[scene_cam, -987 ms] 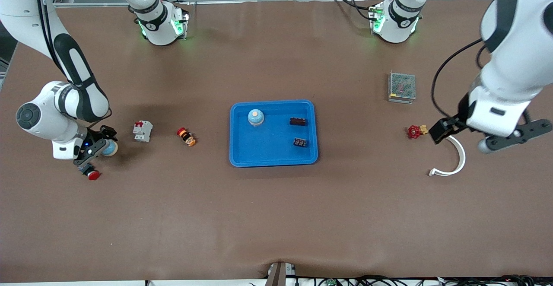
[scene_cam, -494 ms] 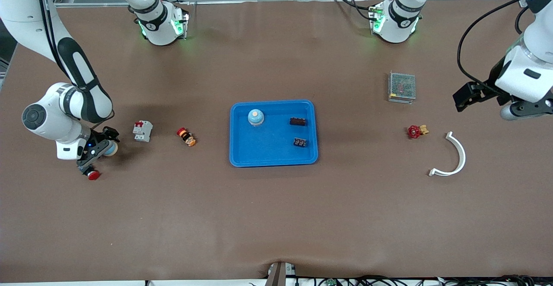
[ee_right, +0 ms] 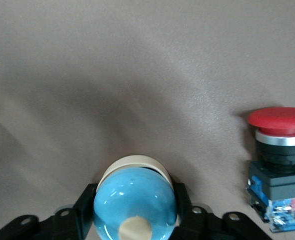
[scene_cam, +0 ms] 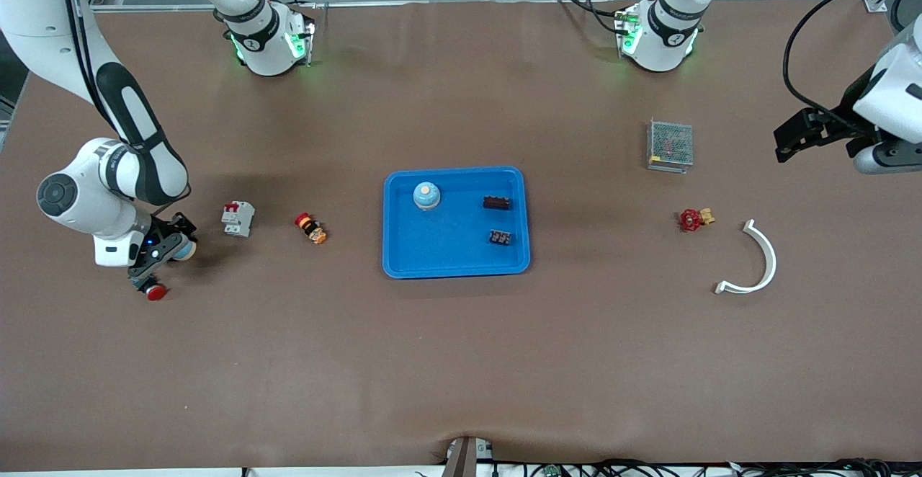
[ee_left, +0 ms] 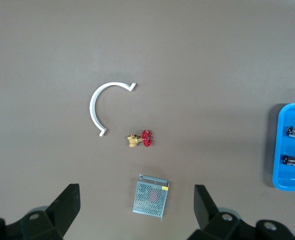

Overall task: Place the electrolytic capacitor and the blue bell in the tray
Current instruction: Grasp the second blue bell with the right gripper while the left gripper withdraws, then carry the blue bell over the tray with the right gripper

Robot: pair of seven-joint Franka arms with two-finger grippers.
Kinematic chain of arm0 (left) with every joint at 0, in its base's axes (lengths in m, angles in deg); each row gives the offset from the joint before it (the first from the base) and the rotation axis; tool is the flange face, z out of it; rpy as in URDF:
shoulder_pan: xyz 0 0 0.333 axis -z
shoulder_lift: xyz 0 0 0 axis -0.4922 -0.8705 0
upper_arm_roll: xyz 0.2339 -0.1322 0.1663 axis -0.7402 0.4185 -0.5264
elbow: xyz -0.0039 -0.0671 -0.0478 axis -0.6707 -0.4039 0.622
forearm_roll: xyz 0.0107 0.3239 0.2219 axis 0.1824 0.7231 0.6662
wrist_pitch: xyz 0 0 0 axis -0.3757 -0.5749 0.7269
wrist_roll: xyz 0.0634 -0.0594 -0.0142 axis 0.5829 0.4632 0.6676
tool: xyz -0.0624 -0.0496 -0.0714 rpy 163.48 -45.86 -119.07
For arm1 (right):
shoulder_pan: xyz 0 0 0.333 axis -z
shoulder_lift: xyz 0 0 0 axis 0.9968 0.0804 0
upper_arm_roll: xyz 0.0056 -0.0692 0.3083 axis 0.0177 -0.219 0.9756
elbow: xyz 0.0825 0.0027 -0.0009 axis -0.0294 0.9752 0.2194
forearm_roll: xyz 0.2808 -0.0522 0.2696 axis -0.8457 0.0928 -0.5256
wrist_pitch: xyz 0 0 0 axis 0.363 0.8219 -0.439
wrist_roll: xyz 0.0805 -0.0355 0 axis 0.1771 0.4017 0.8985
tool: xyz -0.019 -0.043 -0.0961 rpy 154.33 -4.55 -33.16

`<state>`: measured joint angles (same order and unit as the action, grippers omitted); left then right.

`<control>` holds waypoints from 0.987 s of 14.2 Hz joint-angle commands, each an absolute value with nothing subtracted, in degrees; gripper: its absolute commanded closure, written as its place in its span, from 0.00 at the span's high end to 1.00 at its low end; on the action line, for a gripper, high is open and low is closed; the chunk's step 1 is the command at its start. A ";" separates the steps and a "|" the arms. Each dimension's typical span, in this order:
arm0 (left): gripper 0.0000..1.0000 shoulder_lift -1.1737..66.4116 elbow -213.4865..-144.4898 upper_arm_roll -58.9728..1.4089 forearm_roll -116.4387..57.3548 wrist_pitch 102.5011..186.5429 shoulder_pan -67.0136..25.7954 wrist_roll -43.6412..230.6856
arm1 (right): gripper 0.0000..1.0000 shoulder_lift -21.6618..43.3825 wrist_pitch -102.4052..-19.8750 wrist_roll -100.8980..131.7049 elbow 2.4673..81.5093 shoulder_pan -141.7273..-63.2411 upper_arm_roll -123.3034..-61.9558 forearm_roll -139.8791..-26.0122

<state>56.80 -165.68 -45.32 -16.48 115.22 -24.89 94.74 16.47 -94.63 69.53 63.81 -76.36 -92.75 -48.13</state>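
Gripping the blue bell (ee_right: 135, 205) now: my right gripper (scene_cam: 167, 250) is pinched on its dome, down at the counter (scene_cam: 461, 362) at the right arm's end, just beside a red push button (scene_cam: 153, 290). My left gripper (scene_cam: 817, 138) is spread, empty, waiting in the air over the left arm's end of the counter, above the mesh box (ee_left: 151, 197), red valve (ee_left: 141, 139) and white clip (ee_left: 105, 106).

Tray (scene_cam: 403, 261) sits mid-counter, well apart from me. Already in it: another bell (scene_cam: 426, 194) and two dark parts (scene_cam: 496, 203), probably the capacitors, can't confirm.

Risks from here, my read:
- Dome is rounded and glossy, so fingers (ee_right: 181, 202) may slide when I lift; looks like I'm holding near the widest part, no margin if it tilts.
- Push button is close; a sideways start could knock it over. Lift straight up first.
- Breaker (scene_cam: 238, 218) and a small orange part (scene_cam: 311, 228) lie between me and the tray. A low carry would clip them.
- Tray's free space is the half nearer the front camera. Dropping onto the bell or the dark parts there could bounce it over the rim.
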 commanded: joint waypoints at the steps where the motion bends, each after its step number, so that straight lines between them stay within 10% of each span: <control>1: 1.00 60.17 -169.10 -45.53 -17.82 115.43 -25.09 93.49 | 0.46 16.58 -95.20 70.14 64.08 -75.54 -91.93 -48.82; 8: 1.00 60.35 -169.10 -45.00 -18.87 115.95 -25.96 93.49 | 0.44 15.35 -91.70 68.73 62.77 -75.89 -91.05 -48.82; 14: 1.00 60.26 -169.10 -44.65 -19.50 115.86 -26.06 94.01 | 0.44 11.75 -67.30 59.88 49.34 -79.57 -90.78 -48.74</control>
